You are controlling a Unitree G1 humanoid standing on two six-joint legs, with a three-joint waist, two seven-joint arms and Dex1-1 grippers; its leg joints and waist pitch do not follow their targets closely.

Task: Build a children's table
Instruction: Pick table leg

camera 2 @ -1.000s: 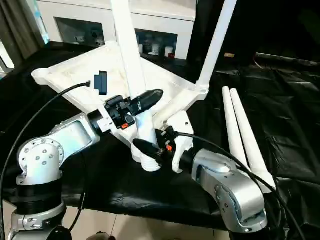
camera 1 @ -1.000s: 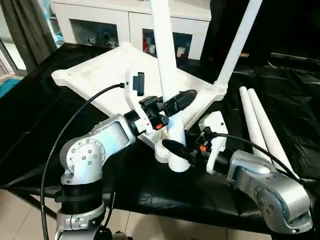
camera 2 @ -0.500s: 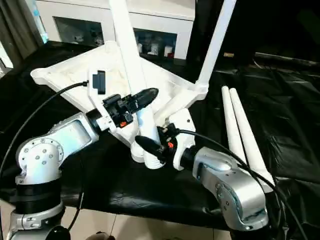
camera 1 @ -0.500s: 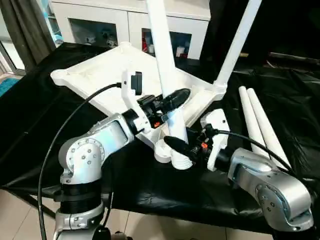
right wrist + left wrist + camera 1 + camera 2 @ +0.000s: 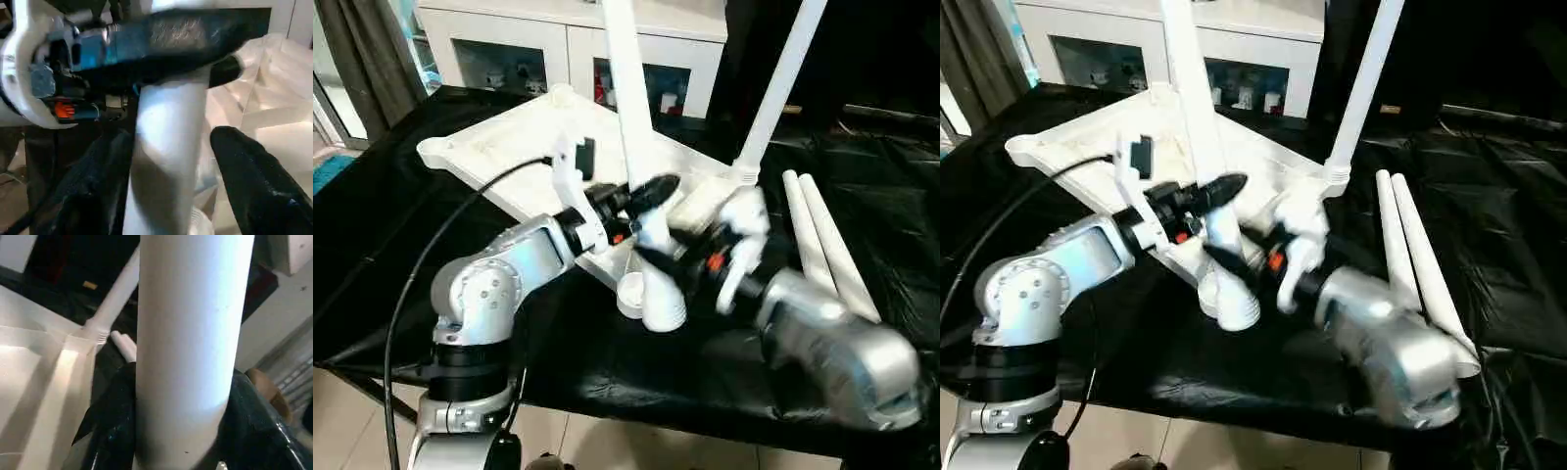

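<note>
Tabletop point(image 5: 524, 157) lies upside down on the black-draped surface point(image 5: 372, 225), ribbed underside up, tilted, its near corner toward the robot. One leg point(image 5: 781, 86) stands seated in the right corner socket, leaning slightly right toward the top. A second leg point(image 5: 625, 98) rises near-upright at the near corner; its threaded lower end point(image 5: 661, 311) sits just beside the round near-corner socket point(image 5: 631, 291). Whether it is inside the socket, cannot tell. Two spare legs point(image 5: 822, 240) lie side by side, touching, on the surface to the right of the tabletop, running near to far.

Left gripper point(image 5: 644, 192) reaches in from the left, level, its jaws clamped on the near leg partway up. Left wrist view confirms: a black finger point(image 5: 110, 416) presses each side of the white tube. Right gripper point(image 5: 668, 269) comes in from the right, lower on the same leg. Right wrist view: its fingers point(image 5: 254, 181) stand either side of the leg with a gap showing on one side, so jaws are apart, not gripping. Right arm point(image 5: 832, 343) is smeared with motion.

Beyond the surface, far side: white cabinet point(image 5: 558, 44) with glass doors, small items behind the glass. Grey curtain point(image 5: 372, 49) at far left. Pale tiled floor point(image 5: 342, 411) below the near edge.
</note>
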